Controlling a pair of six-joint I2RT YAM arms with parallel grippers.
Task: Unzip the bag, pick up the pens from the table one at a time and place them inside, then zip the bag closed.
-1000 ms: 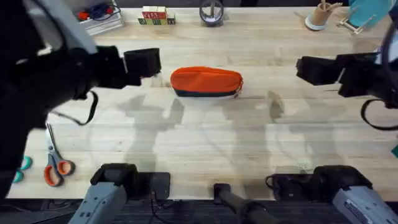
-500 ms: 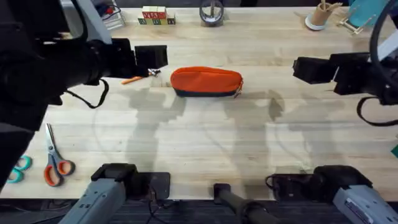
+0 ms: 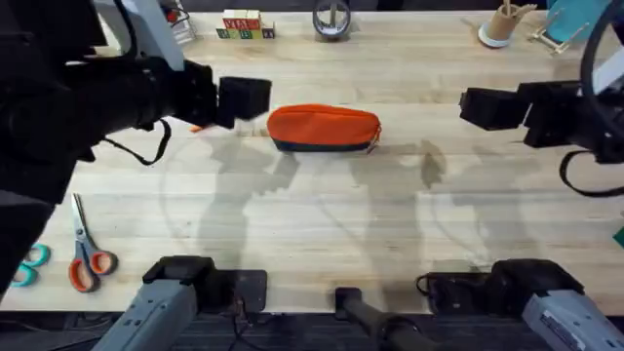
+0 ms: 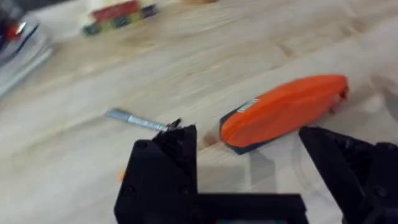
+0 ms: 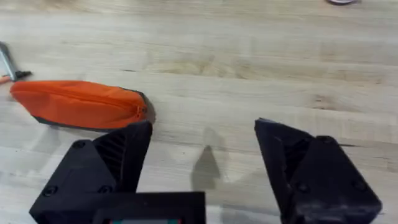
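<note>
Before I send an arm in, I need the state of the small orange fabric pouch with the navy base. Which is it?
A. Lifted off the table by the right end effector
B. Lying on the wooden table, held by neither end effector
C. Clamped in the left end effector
B: the orange pouch lies on the wooden table, with the open left end effector and the open right end effector both clear of it.

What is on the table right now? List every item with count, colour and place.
pouch: 1, orange with dark base, table centre, zipped shut.
metal pen: 1, silvery, lying beside the pouch's left end.
orange pen: 1, mostly hidden under the left arm.
scissors: 2, one with orange handles, one with teal, near left edge.
toy blocks: a small row, mixed colours, far edge.
cup: 1, tan, far right.
table: 1, light wood.
left hand: black, open, left of the pouch.
right hand: black, open, right of the pouch.
</note>
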